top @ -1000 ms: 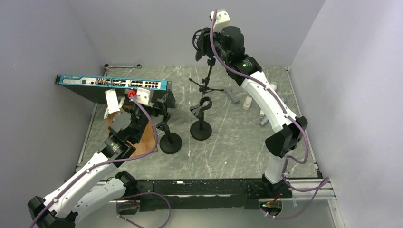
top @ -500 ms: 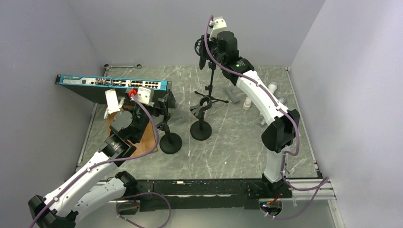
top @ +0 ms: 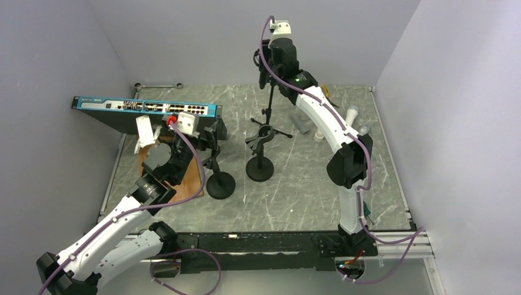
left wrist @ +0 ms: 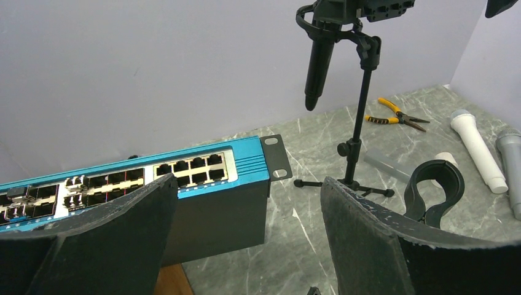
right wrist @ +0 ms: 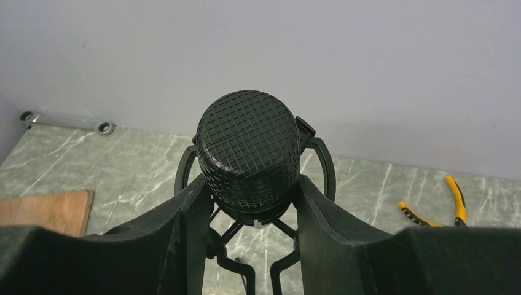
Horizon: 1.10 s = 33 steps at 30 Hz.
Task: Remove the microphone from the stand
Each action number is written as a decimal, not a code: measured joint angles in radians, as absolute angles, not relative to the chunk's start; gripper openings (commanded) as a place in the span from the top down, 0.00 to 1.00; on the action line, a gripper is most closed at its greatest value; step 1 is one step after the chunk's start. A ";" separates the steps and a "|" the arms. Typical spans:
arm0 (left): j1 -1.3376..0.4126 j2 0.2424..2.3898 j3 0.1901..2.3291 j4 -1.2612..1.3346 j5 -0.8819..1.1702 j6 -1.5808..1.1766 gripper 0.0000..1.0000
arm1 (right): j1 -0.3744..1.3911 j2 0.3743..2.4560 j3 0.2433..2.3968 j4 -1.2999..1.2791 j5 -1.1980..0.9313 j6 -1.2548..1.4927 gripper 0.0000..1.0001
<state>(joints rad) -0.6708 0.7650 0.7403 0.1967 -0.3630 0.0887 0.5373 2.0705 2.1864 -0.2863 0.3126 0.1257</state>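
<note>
A black microphone (top: pixel 263 69) hangs head-up in a ring shock mount (right wrist: pixel 319 153) on a thin tripod stand (top: pixel 269 114) at the back middle of the table. My right gripper (top: pixel 268 58) is above it. In the right wrist view both of its fingers press the sides of the mesh head (right wrist: pixel 249 153), so the right gripper (right wrist: pixel 252 190) is shut on the microphone. The microphone (left wrist: pixel 319 58) still sits in the mount on the stand's pole (left wrist: pixel 359 117). My left gripper (left wrist: pixel 246 184) is open and empty, high over the table.
A second round-base stand (top: pixel 260 167) carries an empty clip (left wrist: pixel 436 190). A blue network switch (top: pixel 147 109) stands at the left, beside a wooden board (right wrist: pixel 43 209). A white microphone (left wrist: pixel 476 147), a grey one (left wrist: pixel 510 166) and yellow pliers (left wrist: pixel 396 114) lie at the back right.
My right arm has come down and its wrist has turned a little. The tripod's feet have shifted slightly nearer. The left arm has not moved.
</note>
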 measured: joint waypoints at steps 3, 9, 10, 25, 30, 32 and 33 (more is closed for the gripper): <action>-0.671 0.765 0.740 0.197 -0.362 0.088 0.11 | 0.537 2.070 2.185 -0.283 0.342 0.136 0.70; -0.671 0.765 0.741 0.197 -0.360 0.084 0.11 | 0.567 2.070 2.183 -0.278 0.402 0.102 0.38; -0.671 0.765 0.741 0.197 -0.360 0.084 0.11 | 0.579 2.070 2.182 -0.276 0.421 0.092 0.32; -0.671 0.765 0.741 0.197 -0.360 0.084 0.11 | 0.654 2.061 2.178 -0.262 0.493 0.027 0.08; -0.671 0.761 0.741 0.197 -0.360 0.084 0.11 | 0.643 2.054 2.175 -0.270 0.487 0.037 0.18; -0.671 0.761 0.741 0.197 -0.360 0.084 0.11 | 0.641 2.041 2.163 -0.276 0.479 0.045 0.20; -0.671 0.761 0.741 0.197 -0.360 0.084 0.11 | 0.638 2.031 2.156 -0.278 0.470 0.050 0.21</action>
<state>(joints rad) -0.6708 0.7609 0.7414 0.1967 -0.3595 0.0845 0.6380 2.0312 2.1555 -0.2775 0.4698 0.0498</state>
